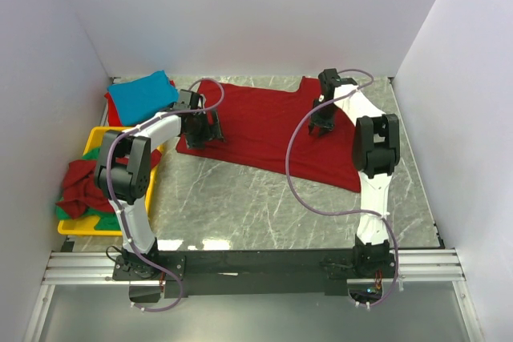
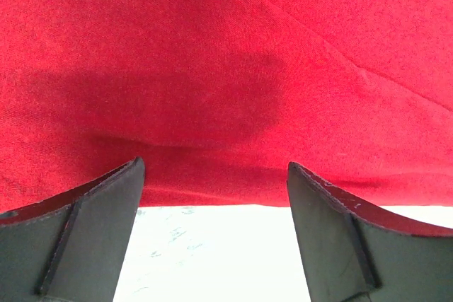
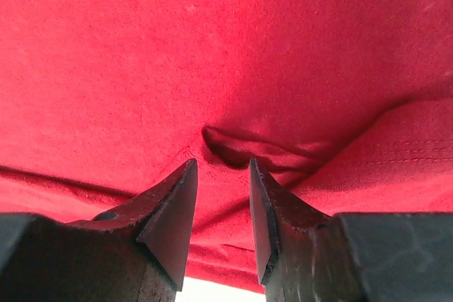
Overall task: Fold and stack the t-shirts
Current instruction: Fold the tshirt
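L pincer [image 2: 212, 175] wide over red t-shirt [image 1: 264, 126] (spread flat), R pincer [image 3: 223, 175] narrow, over a fold.

Left arm [image 1: 136, 190], right arm [image 1: 370, 190]: white link shells, black joint housings, black base plates bolted to silver rail. Purple cable loops along each arm. Left gripper [image 2: 212, 196], right gripper [image 3: 221, 196]: matte black wedge fingers, pale scuffs on edges. Small lit spot at right base, possibly LED

overhead view from behind, both wrist views close above red shirt [image 1: 272, 130]
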`<state>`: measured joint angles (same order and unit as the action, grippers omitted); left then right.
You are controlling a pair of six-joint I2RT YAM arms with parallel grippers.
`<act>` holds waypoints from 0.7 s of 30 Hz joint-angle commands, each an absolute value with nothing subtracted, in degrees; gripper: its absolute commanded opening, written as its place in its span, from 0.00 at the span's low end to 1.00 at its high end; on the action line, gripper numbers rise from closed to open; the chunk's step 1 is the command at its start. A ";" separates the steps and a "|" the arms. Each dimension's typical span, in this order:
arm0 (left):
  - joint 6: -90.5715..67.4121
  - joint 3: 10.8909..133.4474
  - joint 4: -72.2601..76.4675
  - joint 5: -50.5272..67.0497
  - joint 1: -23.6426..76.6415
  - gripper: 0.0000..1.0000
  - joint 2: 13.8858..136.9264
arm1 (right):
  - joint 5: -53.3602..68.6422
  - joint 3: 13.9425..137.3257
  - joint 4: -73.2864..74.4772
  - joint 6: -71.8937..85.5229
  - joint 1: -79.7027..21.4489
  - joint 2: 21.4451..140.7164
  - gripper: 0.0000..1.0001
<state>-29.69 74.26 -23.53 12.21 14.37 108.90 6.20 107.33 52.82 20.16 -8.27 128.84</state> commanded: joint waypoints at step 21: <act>-34.89 72.68 -23.82 9.76 14.94 0.87 106.17 | 2.37 109.60 49.92 16.00 -9.49 128.76 0.43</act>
